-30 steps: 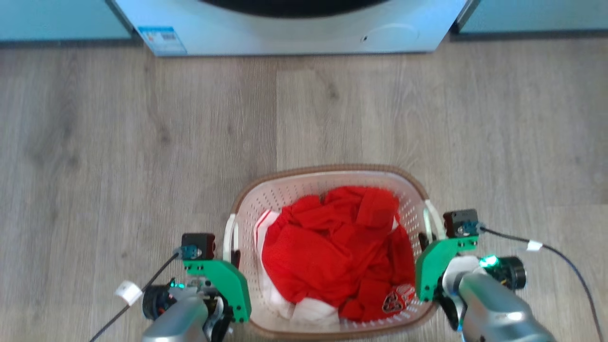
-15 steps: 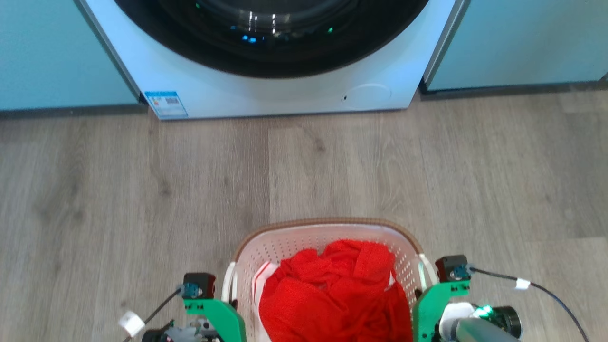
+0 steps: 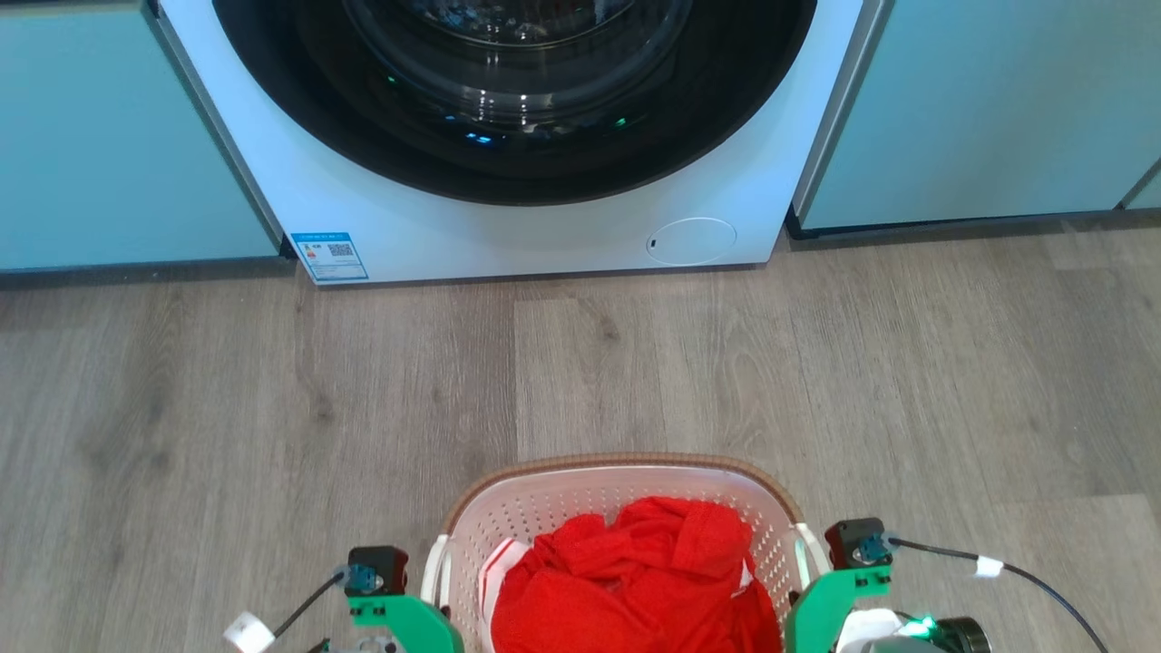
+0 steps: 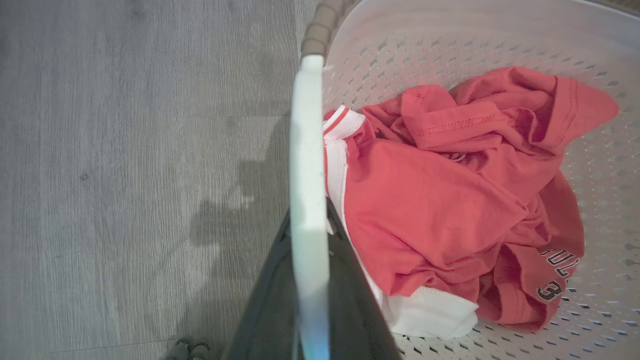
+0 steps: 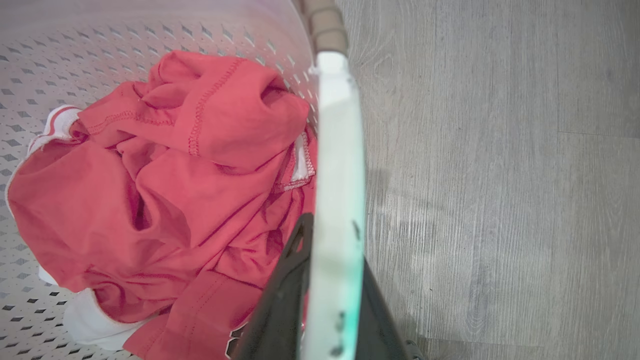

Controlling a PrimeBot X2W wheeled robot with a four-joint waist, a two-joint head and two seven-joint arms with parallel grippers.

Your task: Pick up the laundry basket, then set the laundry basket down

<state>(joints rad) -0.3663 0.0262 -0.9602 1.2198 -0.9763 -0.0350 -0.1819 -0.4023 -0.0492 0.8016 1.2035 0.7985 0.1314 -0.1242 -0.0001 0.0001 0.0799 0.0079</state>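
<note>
Side handles (image 4: 306, 150) of a small white perforated plastic laundry basket (image 3: 580, 503), brown-rimmed, are being pinched by the left gripper (image 4: 309, 220) and the right gripper (image 5: 332, 225).

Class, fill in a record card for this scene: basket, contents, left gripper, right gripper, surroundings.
basket: white laundry basket with a brown rim, directly in front of the robot
contents: red clothes with white trim
left gripper: closed on the left handle
right gripper: closed on the right handle
surroundings: wood-look floor; washing machine ahead, between blue cabinets
</note>
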